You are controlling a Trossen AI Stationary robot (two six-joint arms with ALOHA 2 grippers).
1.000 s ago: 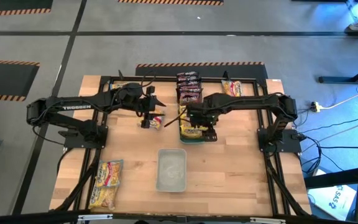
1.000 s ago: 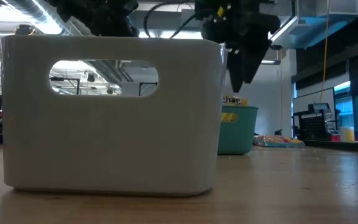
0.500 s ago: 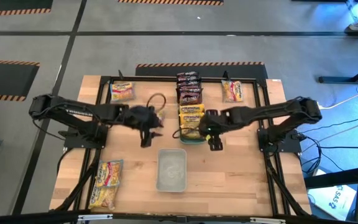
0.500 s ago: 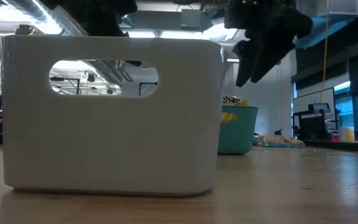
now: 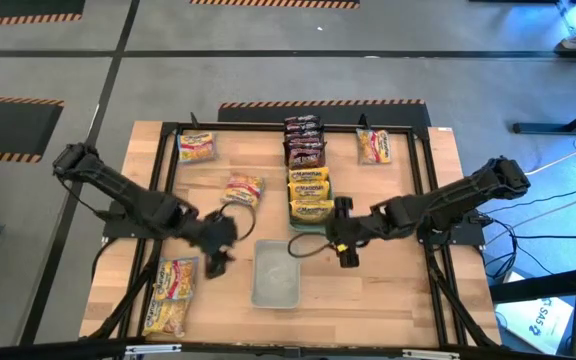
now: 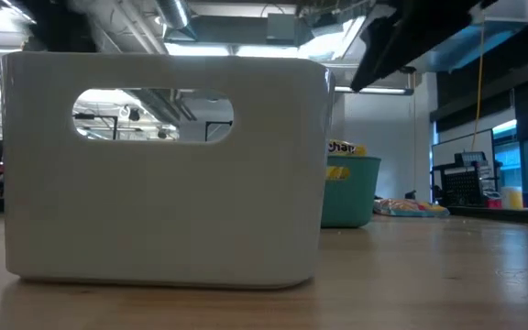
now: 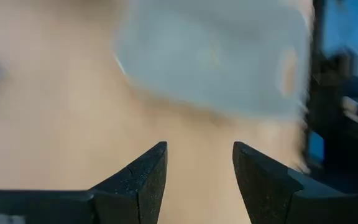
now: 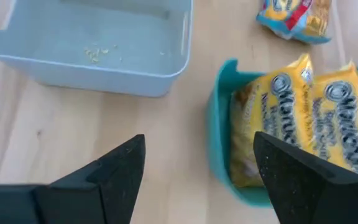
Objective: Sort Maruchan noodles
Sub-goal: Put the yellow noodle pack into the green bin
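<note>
**Both hands open and empty beside the clear tray**

Left hand (image 5: 215,262) hangs well above the table (image 5: 388,290), just off the left side of the clear tray (image 5: 276,272), fingers (image 7: 143,177) spread and holding nothing. Right hand (image 5: 346,256) sits just off the tray's far right corner, its fingers (image 8: 114,171) set wide and also empty.

Nearest the front edge, at the left corner, lie two yellow packets (image 5: 171,293), one behind the other. The clear tray stands at the middle of the front half, with no packets in it.

Behind it, the teal tray (image 8: 218,146) holds yellow packets (image 5: 309,197) stacked in it. Left of that tray a loose yellow packet (image 5: 243,189) lies on the bare wood.

Farther back, a dark tray holds red-brown packets (image 5: 305,142) near the middle of the far edge. One pale packet (image 5: 196,147) lies toward the far left corner, another (image 5: 373,146) toward the far right.
</note>
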